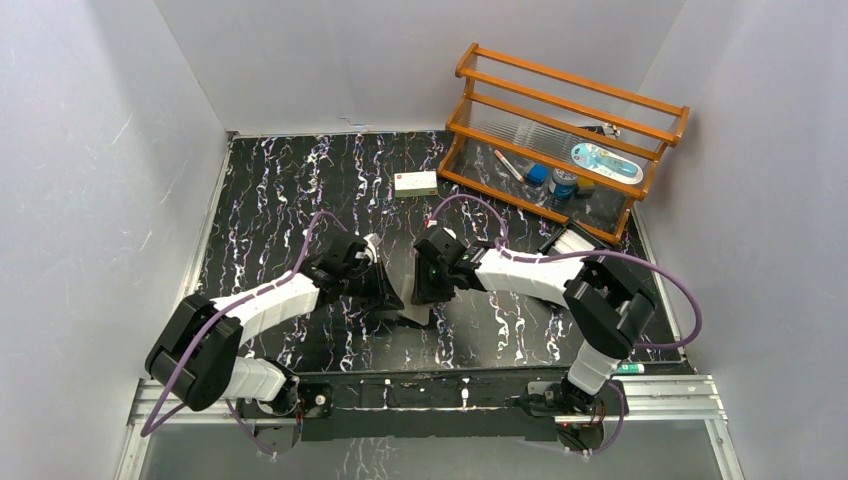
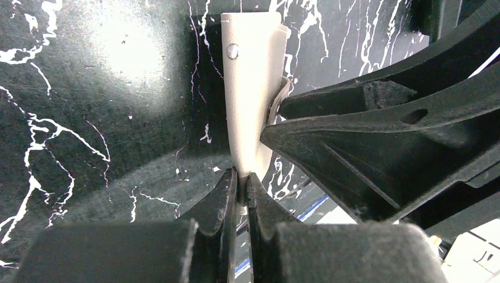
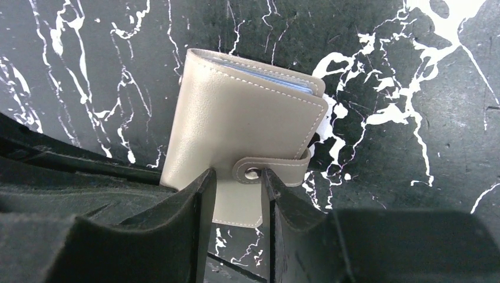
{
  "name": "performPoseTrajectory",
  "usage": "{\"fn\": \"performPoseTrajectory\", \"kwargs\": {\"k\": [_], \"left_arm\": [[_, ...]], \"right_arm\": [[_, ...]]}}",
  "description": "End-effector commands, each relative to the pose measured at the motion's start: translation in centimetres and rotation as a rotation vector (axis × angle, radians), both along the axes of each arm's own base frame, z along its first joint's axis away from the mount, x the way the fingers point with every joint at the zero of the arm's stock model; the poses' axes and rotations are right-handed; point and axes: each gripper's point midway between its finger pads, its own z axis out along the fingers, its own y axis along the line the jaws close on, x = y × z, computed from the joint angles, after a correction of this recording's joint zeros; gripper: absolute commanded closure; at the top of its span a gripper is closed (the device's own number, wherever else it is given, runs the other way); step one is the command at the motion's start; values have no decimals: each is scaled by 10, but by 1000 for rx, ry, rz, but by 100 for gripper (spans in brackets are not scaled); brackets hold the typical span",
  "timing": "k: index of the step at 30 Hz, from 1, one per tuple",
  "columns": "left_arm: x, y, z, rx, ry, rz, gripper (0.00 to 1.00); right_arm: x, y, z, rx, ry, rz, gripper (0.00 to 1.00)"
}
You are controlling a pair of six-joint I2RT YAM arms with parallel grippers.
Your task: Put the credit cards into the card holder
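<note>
The card holder is a grey-taupe wallet, folded shut, its snap tab across the front. It stands on edge between both grippers at the table's middle. My left gripper is shut on its thin edge. My right gripper is slightly open, its fingertips on either side of the tab's snap end, with a small gap to the tab. Light blue edges show inside the wallet's top. No loose credit cards are in view. A pale strip with a blue line lies under the right gripper; I cannot tell what it is.
A white box with a red mark lies behind the grippers. A wooden rack holding small items stands at the back right. A pen-like thing lies at the front right edge. White walls close in the sides.
</note>
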Motion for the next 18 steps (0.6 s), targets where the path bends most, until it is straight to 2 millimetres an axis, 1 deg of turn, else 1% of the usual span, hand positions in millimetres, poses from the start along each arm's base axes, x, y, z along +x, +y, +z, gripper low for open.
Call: {"fn": "performPoseTrajectory", "kwargs": {"k": [1, 6, 9, 11, 14, 18], "left_arm": [[-5, -5, 2, -18, 9, -18, 100], [-7, -2, -1, -4, 14, -16, 100], [-8, -1, -3, 0, 14, -16, 100], [-7, 0, -3, 4, 8, -15, 100], [-9, 1, -4, 5, 10, -13, 100], [-10, 3, -5, 11, 10, -7, 100]], "right_arm": [[6, -2, -2, -60, -31, -6, 58], [6, -15, -10, -138, -34, 3, 60], [8, -22, -16, -182, -40, 1, 63], [8, -24, -18, -197, -42, 2, 68], [11, -25, -17, -202, -60, 2, 79], [16, -29, -10, -216, -96, 8, 95]]}}
